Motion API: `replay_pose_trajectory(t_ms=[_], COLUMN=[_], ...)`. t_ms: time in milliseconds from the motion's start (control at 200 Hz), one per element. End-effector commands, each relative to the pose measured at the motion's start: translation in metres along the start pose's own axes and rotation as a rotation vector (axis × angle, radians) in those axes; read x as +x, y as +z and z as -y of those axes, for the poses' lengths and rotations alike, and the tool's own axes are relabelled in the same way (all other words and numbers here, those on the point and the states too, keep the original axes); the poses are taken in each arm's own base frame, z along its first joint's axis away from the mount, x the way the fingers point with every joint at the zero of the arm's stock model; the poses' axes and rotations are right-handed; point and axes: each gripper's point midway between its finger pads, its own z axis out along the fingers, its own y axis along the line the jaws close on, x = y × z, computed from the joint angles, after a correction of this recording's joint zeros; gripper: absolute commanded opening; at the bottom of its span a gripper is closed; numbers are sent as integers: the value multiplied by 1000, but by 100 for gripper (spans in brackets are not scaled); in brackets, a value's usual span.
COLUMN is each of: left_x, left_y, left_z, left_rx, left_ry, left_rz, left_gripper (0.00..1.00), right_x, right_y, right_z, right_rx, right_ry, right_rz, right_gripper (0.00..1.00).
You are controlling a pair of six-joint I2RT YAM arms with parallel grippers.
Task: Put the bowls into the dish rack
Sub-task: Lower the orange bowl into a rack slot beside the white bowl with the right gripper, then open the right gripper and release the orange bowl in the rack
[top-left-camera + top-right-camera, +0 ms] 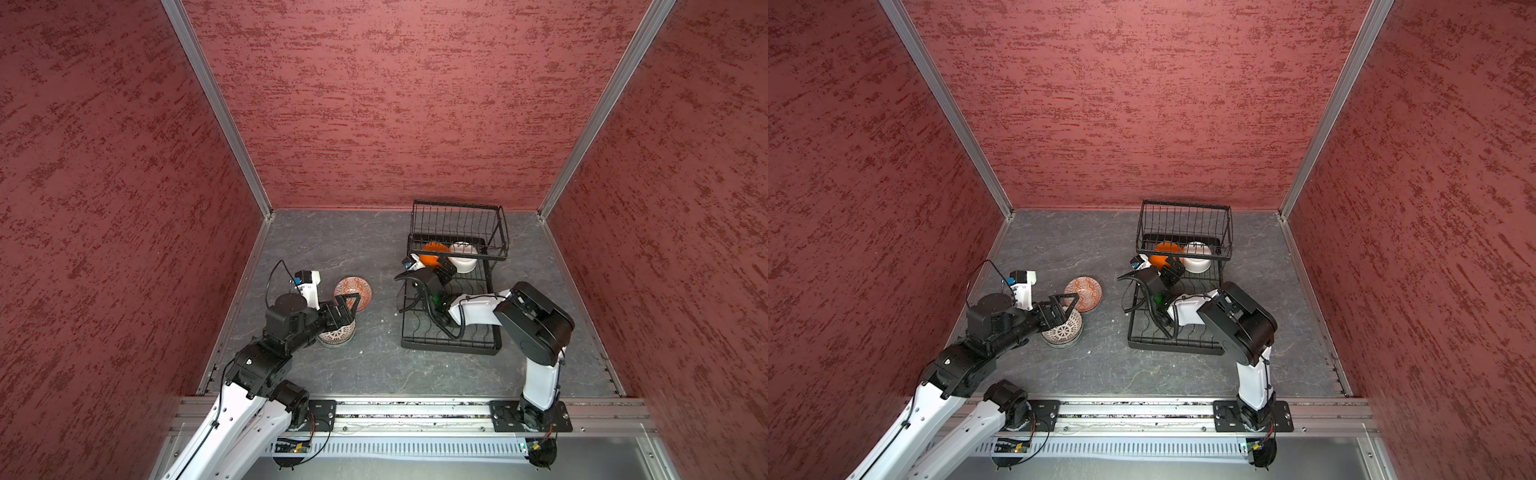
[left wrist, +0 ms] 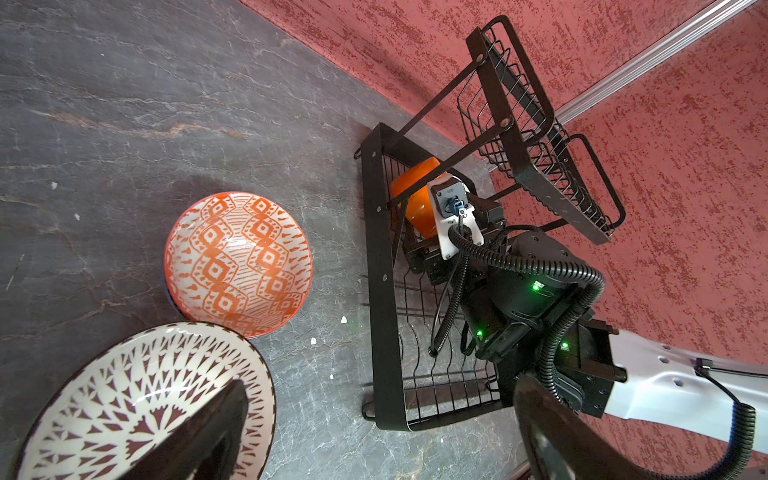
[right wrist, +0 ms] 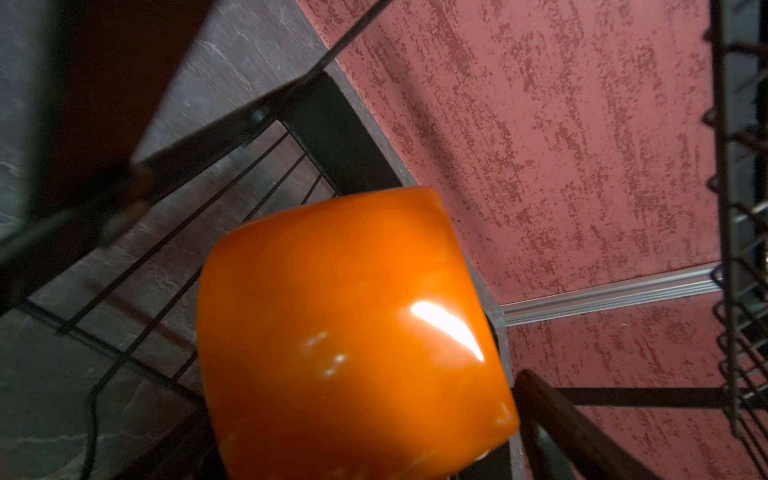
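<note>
Here, the left arm [image 1: 257, 365] leaned in from the near left corner of the tabletop [image 1: 374, 374]. Its white upper link sloped forward, and its dark forearm lay low, turned toward the right edge. The left pincer [image 1: 351, 309] was spread wide and gripped nothing. In the left wrist view one finger [image 2: 208, 436] hung over the hollow of the black-patterned bowl [image 2: 137, 399], while the other stood well off to the side. The finger did not touch the glaze. That bowl sat upright on the left half of the tabletop. The red-orange patterned bowl [image 1: 353, 291] sat upright just beyond it toward the far edge, and the two rims were very close.

The right arm [image 1: 538, 374] rose almost straight up from its mount at the near edge. It folded at a bulky elbow above the near right corner of the dish rack [image 1: 451, 347], and its white forearm ran left and toward the far edge, low over the rack's wire base. The rack stood on the right half of the tabletop with its raised basket [image 1: 457, 224] at the far edge.

The right pincer [image 1: 434, 265] pointed in under that basket with its jaws parted on either side of the orange bowl [image 3: 345, 332]. In the right wrist view both fingers stood right at the bowl's sides. The orange bowl lay tipped on its side on the rack's base, with the white bowl [image 1: 463, 262] just beside it toward the right edge.
</note>
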Motion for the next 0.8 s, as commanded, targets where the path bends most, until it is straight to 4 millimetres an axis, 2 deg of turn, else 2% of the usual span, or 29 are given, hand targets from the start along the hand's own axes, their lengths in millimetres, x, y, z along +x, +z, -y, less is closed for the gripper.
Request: replay_pose_trajectory(t_ms=[0, 291, 797], left_x=[0, 0, 3], left_y=[-2, -2, -5], left_z=[-2, -3, -8], left_rx=[-6, -7, -18], left_ry=[2, 2, -2], left_rz=[7, 6, 7], left_gripper=[100, 100, 100], right_x=[-27, -33, -32], right_y=[-7, -8, -6], right_z=[18, 18, -4], right_rx=[3, -30, -123], right_ry=[144, 223, 242], right_rz=[45, 51, 48], right_gripper=[98, 99, 99])
